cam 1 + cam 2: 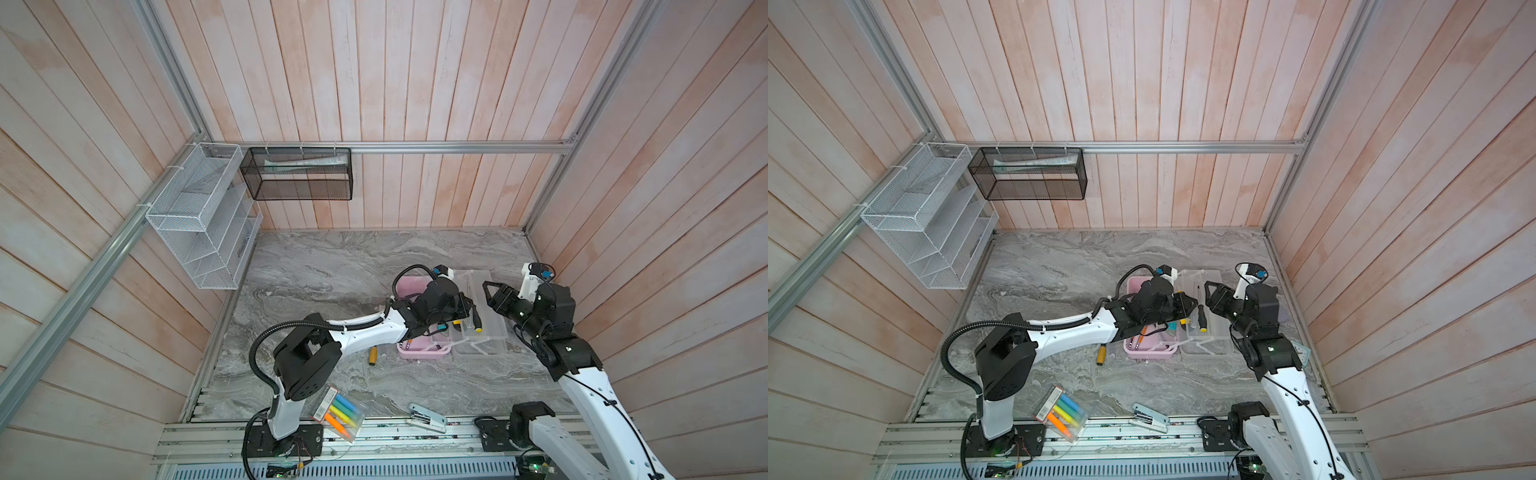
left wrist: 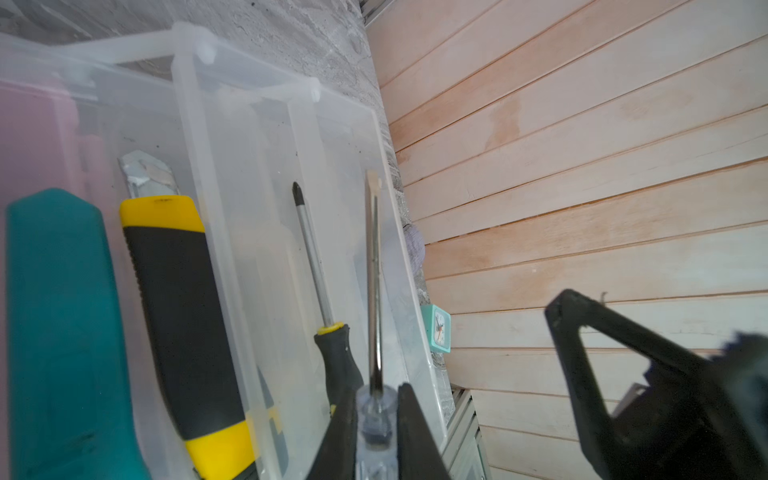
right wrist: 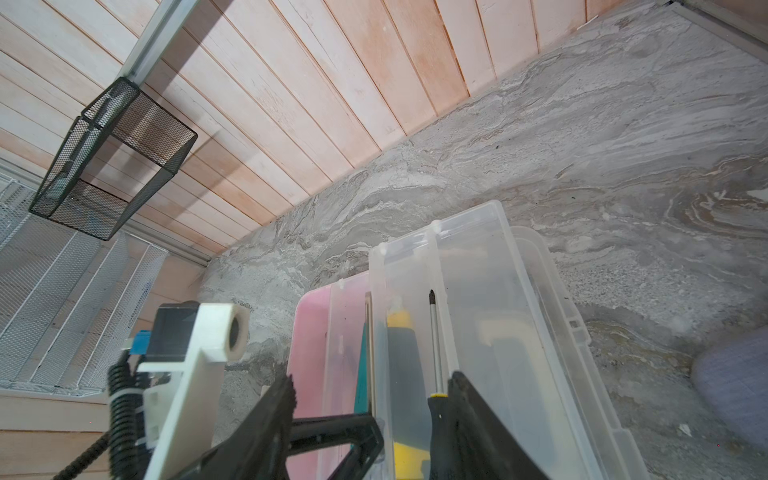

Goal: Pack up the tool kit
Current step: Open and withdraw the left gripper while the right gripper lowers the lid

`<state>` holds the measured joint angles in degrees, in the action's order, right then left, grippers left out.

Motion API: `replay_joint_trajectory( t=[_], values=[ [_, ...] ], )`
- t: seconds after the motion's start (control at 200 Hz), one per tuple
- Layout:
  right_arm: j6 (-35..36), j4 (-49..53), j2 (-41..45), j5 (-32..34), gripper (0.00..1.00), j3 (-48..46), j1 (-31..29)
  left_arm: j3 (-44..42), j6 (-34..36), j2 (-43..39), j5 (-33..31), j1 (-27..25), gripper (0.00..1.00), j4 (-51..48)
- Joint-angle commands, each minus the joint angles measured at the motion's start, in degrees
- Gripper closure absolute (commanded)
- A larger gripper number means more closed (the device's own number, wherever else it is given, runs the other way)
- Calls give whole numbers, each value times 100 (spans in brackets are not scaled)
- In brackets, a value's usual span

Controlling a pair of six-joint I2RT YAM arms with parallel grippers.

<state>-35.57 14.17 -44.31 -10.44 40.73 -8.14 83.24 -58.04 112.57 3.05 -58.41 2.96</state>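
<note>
Toward the right edge of the counter point(image 1: 332, 270), about midway between back and front: tool kit point(image 1: 415, 353) lying open, clear tray point(image 1: 482, 336) set alongside the pink base, probably for dropping each tool straight into a slot. Bedded lengthwise in the tray: yellow-and-black utility knife point(image 2: 178, 311) and Phillips screwdriver point(image 2: 316, 266) in neighbouring compartments, tips pointing one way, likely to suit the long narrow slots. Next to the knife, teal utility knife point(image 2: 62, 332), compartment unclear. Left end effector point(image 2: 378, 399) clamped narrow on the clear handle of a flat-blade screwdriver point(image 2: 374, 270), shaft kept roughly parallel to the Phillips one over the tray's outer compartment, apparently lining up to lay it there. Hovering or resting: cannot tell. Right end effector point(image 3: 371, 380) with jaws about half apart, nothing gripped, poised over the tray near the Phillips handle. Just beside the kit's front left corner, on the counter: yellow-handled tool point(image 1: 374, 356), not yet packed. Near the front edge, well apart from the kit: highlighter pack point(image 1: 338, 415) and stapler point(image 1: 428, 417), no part of this job.
</note>
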Motion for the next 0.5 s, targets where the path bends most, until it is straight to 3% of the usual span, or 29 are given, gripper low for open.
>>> replay_joint_trajectory(
  t=[0.0,0.15,0.235,0.32,0.495],
  values=[
    [77,42,74,-63,42,-91,20,221,-85,141,58,-25,100,-111],
    [93,37,79,-64,40,-149,32,363,-68,259,132,-25,100,-230],
    [103,33,72,-55,39,-158,37,413,-76,324,161,-27,77,-276],
    [95,20,74,-55,38,-166,38,437,-59,338,140,-22,65,-328],
    [93,-10,55,-93,38,-176,36,410,-6,246,43,-4,61,-390]
  ],
)
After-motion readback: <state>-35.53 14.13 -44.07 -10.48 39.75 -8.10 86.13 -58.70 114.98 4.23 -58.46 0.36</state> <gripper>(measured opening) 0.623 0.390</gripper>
